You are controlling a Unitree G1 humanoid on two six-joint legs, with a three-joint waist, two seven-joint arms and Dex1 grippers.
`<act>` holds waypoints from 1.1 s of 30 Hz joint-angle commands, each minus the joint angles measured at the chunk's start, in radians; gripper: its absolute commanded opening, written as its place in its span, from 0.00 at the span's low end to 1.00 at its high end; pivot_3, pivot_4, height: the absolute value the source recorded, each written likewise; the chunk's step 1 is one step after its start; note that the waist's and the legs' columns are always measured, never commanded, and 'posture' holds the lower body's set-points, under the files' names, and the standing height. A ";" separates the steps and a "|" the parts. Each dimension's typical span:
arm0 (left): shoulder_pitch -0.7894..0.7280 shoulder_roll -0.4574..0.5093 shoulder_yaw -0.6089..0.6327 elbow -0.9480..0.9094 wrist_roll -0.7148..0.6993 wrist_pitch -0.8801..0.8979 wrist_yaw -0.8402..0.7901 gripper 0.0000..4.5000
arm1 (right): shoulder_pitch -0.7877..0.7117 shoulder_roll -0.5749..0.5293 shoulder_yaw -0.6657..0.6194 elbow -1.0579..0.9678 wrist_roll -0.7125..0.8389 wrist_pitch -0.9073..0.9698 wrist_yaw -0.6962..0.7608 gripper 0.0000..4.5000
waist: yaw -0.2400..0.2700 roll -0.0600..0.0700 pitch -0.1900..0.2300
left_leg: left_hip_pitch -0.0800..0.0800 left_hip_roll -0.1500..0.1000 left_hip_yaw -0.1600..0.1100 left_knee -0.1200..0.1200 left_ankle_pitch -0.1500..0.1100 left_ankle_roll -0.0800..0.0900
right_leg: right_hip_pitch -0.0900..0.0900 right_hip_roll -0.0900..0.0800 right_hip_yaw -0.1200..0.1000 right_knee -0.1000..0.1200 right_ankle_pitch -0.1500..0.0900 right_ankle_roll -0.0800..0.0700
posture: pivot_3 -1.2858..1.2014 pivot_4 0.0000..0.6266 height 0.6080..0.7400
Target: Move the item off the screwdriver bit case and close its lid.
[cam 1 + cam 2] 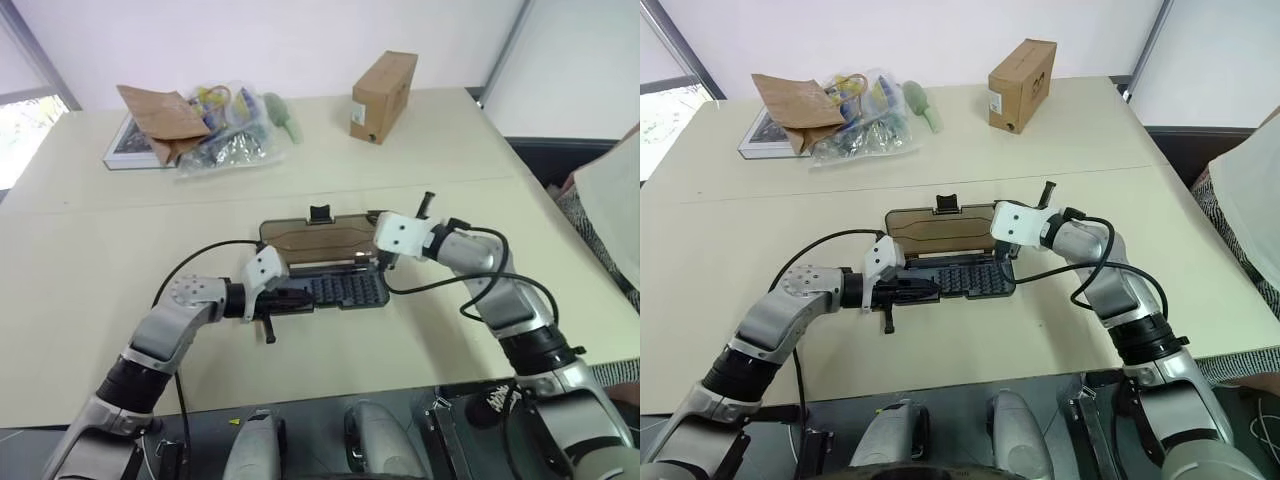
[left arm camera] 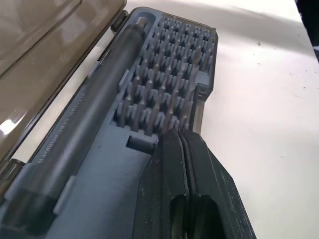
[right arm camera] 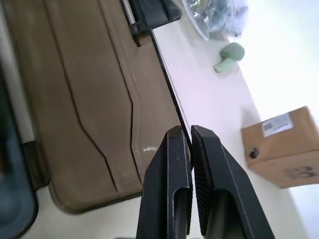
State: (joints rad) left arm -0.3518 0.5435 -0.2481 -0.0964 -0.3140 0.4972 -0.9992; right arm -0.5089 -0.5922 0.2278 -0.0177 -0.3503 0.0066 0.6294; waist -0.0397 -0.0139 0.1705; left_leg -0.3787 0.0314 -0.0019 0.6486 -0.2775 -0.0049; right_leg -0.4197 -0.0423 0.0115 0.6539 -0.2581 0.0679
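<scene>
A: What sits nearest on the tabletop [image 1: 420,330]?

B: The left gripper [image 2: 180,142], fingers pressed together with nothing between them. It rests at the left end of the screwdriver bit case [image 1: 345,290], the tips over the grey tray just beside the rows of bits.

A: And the case itself?

B: It lies open. The dark grey tray is the near half, with a long dark screwdriver handle [image 2: 84,124] lying in a groove along the hinge side. The lid [image 1: 315,238], smoky brown and translucent, is folded back flat on the tabletop on the far side of the tray.

A: Where is the latch?

B: The small black latch [image 1: 320,213] sits at the lid's far edge, about midway along it, partly over the rim.

A: The right gripper?

B: The right gripper [image 3: 191,137] is at the right end of the lid, its fingers closed against each other and empty. In the right wrist view the tips hang over the lid's edge; I cannot tell whether they touch it.

A: Farther back?

B: A cardboard box [image 1: 384,97] stands upright towards the far right. At the far left, a clear plastic bag of small things [image 1: 225,135] lies beside a brown paper bag [image 1: 160,118] that rests on a flat book [image 1: 125,150]. A pale green object [image 1: 283,118] lies just beside the plastic bag.
</scene>
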 commanded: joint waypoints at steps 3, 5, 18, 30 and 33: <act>-0.014 -0.003 0.004 -0.004 0.002 -0.002 -0.004 0.00 | 0.011 -0.034 -0.043 -0.125 0.022 0.026 0.027 0.00 | 0.001 0.000 0.000 | 0.000 0.000 0.000 0.000 0.000 0.000 | 0.000 0.000 0.000 0.000 0.000 0.000 | 0.52 0.24 1.00; -0.016 -0.004 0.004 -0.001 0.002 -0.004 -0.005 0.00 | 0.021 -0.042 -0.045 -0.148 0.027 0.039 0.039 0.00 | 0.000 0.000 0.000 | 0.000 0.000 0.000 0.000 0.000 0.000 | 0.000 0.000 0.000 0.000 0.000 0.000 | 0.52 0.24 1.00; -0.034 -0.007 0.006 0.020 0.003 -0.008 -0.009 0.00 | 0.066 -0.069 -0.044 -0.255 0.000 0.032 0.041 0.00 | 0.001 0.000 0.000 | 0.000 0.000 0.000 0.000 0.000 0.000 | 0.000 0.000 0.000 0.000 0.000 0.000 | 0.52 0.24 1.00; -0.053 -0.023 0.026 0.067 -0.006 -0.014 -0.011 0.00 | 0.133 -0.039 -0.041 -0.239 -0.145 -0.102 -0.155 0.00 | 0.005 0.000 0.000 | 0.000 0.000 0.001 0.000 0.000 0.000 | 0.000 0.000 0.000 0.000 0.000 0.000 | 0.52 0.24 1.00; -0.058 -0.021 0.032 0.070 -0.009 -0.009 -0.015 0.00 | 0.145 -0.026 -0.039 -0.212 -0.173 -0.125 -0.202 0.00 | 0.005 0.000 0.000 | 0.000 0.000 0.001 0.000 0.000 0.000 | 0.000 0.000 0.000 0.000 0.000 0.000 | 0.52 0.24 1.00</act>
State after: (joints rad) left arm -0.3990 0.5196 -0.2406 -0.0308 -0.3176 0.4891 -1.0126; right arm -0.3552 -0.6244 0.2055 -0.2073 -0.5104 -0.0904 0.4718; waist -0.0352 -0.0142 0.1708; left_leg -0.3792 0.0310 -0.0012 0.6488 -0.2775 -0.0050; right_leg -0.4198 -0.0423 0.0115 0.6535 -0.2582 0.0681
